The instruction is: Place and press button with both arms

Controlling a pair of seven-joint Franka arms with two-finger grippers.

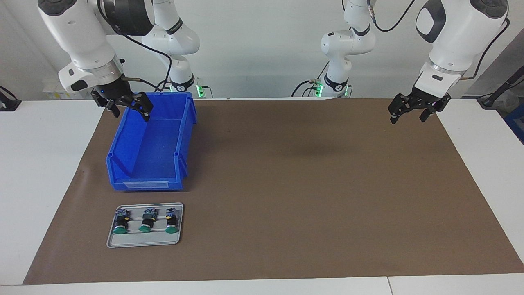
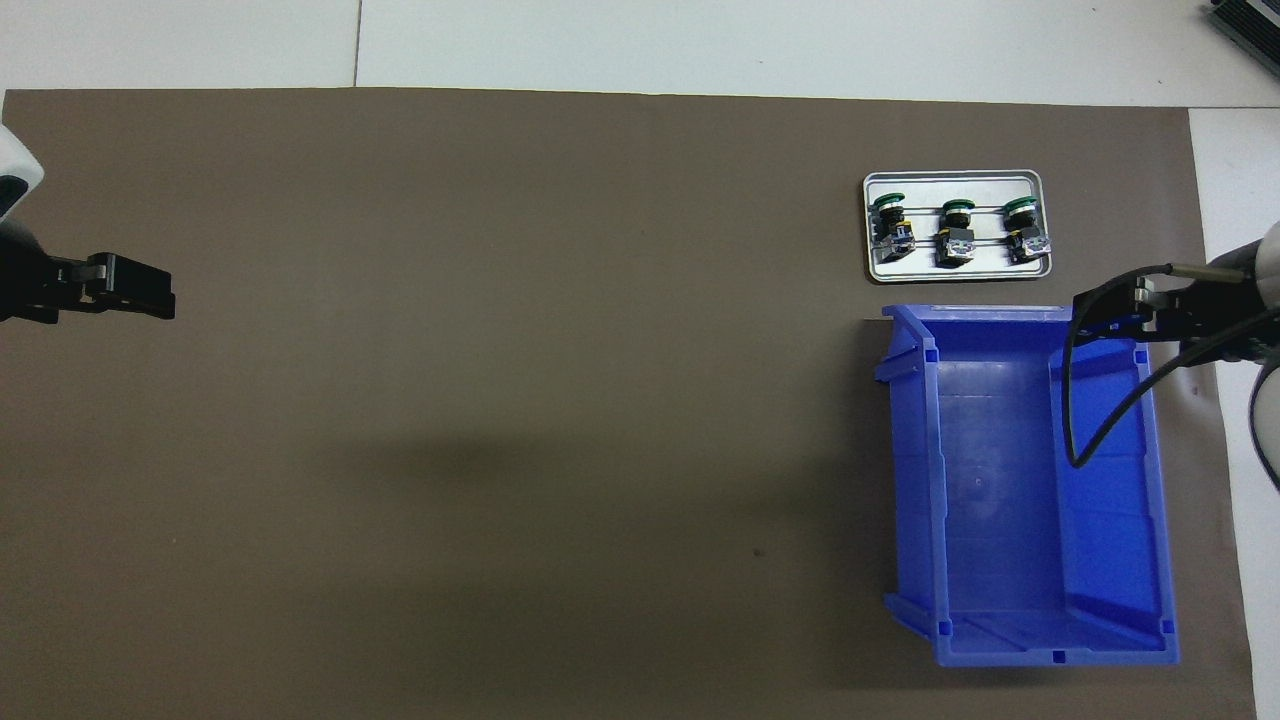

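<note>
Three buttons (image 1: pixel 146 220) on tray (image 1: pixel 143 241), lower left of frame; both grippers, left (image 1: pixel 409 115) and right (image 1: pixel 127 110), apparently wide open, empty, raised well apart from them

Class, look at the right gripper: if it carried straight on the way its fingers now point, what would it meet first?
The right gripper, open, points down over the blue bin. Going straight on, it would probably meet the bin's floor or wall first; depth is unclear.
</note>
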